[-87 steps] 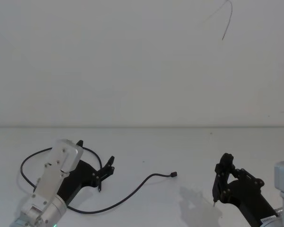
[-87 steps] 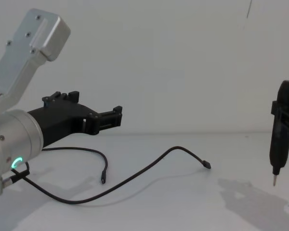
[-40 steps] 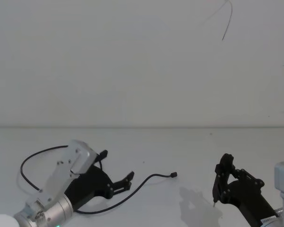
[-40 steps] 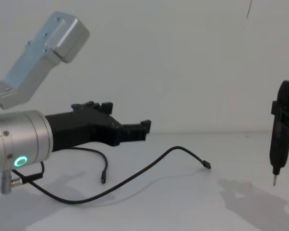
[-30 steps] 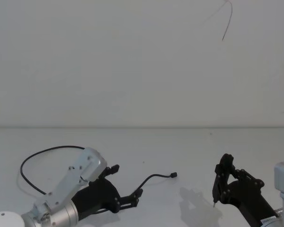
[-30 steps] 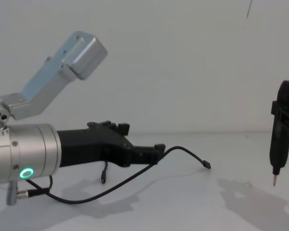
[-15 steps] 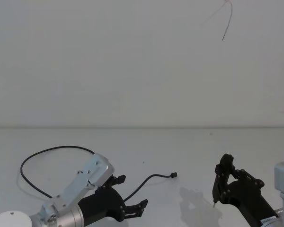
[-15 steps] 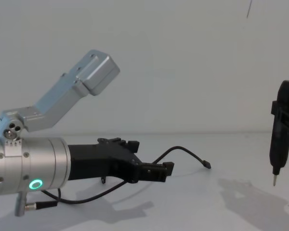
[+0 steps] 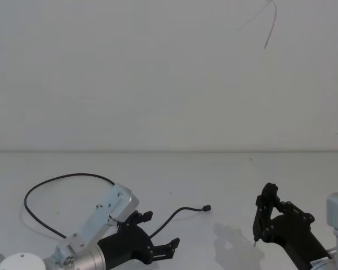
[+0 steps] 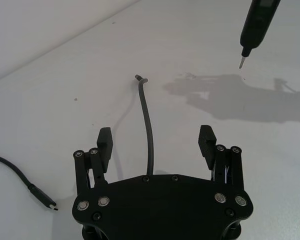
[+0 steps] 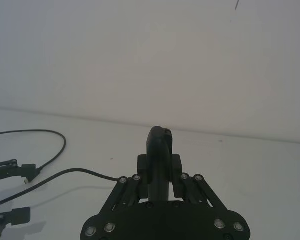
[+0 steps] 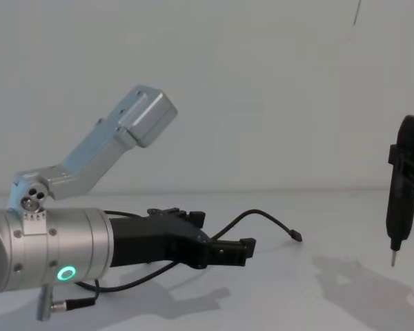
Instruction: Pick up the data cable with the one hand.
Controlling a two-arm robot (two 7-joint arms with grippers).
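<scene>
the left gripper (image 10: 155,137), an angular black two-finger claw of matte plastic with small silver bolt heads at its linkages, hangs low over a smooth white table (image 9: 225,169) with its fingers (image 10: 104,141) spread wide. between them runs the cable (image 10: 149,125), a thin, round, black flexible cord that arches up off the table, touching neither finger, and passes under the gripper's palm. one small blocky plug (image 10: 138,77) sits beyond the fingertips, where the cord bends in a short hook; from the head, the rest of the cord sweeps back in a wide open loop on the robot's left side of the table, and the other plug (image 10: 47,204) rests just beside the gripper's body. behind the claw, from the chest, is a thick brushed-silver cylindrical wrist (image 12: 48,255) with a glowing green ring (image 12: 67,274), topped by a boxy, cranked metal bracket (image 12: 110,155). the right gripper (image 11: 159,170), at the table's right and well apart from the cord, is pressed together on a slim black tool (image 12: 406,186) held upright, its pale pointed tip (image 12: 392,258) aimed down above a soft grey shadow. a plain, matte pale wall (image 9: 158,73) closes the scene behind.
</scene>
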